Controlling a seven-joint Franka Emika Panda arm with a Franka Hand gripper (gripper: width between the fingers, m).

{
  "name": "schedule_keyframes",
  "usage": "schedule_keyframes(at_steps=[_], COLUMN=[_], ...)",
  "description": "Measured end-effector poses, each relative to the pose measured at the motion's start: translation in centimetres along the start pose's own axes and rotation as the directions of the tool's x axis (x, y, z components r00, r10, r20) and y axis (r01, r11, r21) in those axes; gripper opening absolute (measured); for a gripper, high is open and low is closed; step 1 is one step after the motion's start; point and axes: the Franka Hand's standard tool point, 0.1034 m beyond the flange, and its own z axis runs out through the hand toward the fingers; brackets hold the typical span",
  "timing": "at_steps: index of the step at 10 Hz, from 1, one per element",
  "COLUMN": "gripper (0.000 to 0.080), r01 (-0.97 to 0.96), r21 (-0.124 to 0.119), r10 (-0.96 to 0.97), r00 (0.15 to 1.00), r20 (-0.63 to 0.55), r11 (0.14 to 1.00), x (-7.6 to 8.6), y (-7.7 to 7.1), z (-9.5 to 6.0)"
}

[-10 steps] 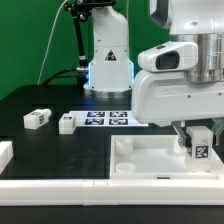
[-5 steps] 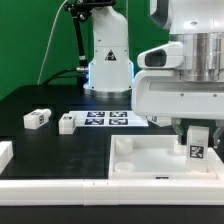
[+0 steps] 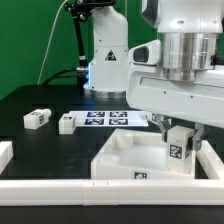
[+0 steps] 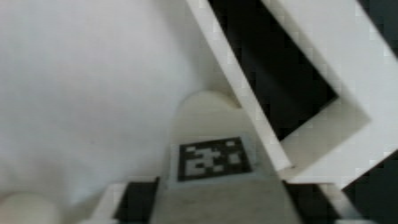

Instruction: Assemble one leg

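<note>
Gripper (image 3: 178, 137) of the single robot arm hangs low over the worktop (image 3: 40, 100), its two fingers pinching a leg (image 3: 180, 150), a small white oblong block with a black-and-white square tag on its face. In the exterior view the leg stands upright between the fingers, tag facing the camera. Its lower end sits down inside the large white tray-like piece (image 3: 120, 160) directly beneath the gripper; whether it touches the piece's floor cannot be told. The tray-like piece has raised walls and a rounded socket at the corner away from the gripper, toward the exterior view's left.

The wrist view looks down along the held leg (image 4: 217, 150), showing its tag and rounded end, with a dark finger (image 4: 139, 203) beside it. Around it are the broad white surface of the tray-like piece (image 4: 89, 90) and a strip of black worktop (image 4: 249, 50).

Well away from the gripper, toward the exterior view's left, two more legs lie on the black worktop: one far leg (image 3: 37, 118) and one nearer leg (image 3: 67, 123). The nearer one rests just beside the end of the marker board (image 3: 108, 119), a flat white strip of tags lying behind the tray-like piece. A white rail (image 3: 40, 186) runs along the worktop's front edge.
</note>
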Motion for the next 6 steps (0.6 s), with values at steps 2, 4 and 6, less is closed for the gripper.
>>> schedule_keyframes(at_steps=[2,4,6], gripper=[0.0499,0.0615,0.0648], r01=[0.014,0.014,0.014], r21=[0.001,0.001,0.000], r10=[-0.014,-0.014,-0.014], r00=[1.000,1.000,1.000], r20=[0.000,0.000,0.000], r11=[1.000,1.000,1.000], x=[-0.06,-0.06,-0.07], y=[-0.05,-0.05,-0.04], z=[0.03,0.04,0.05])
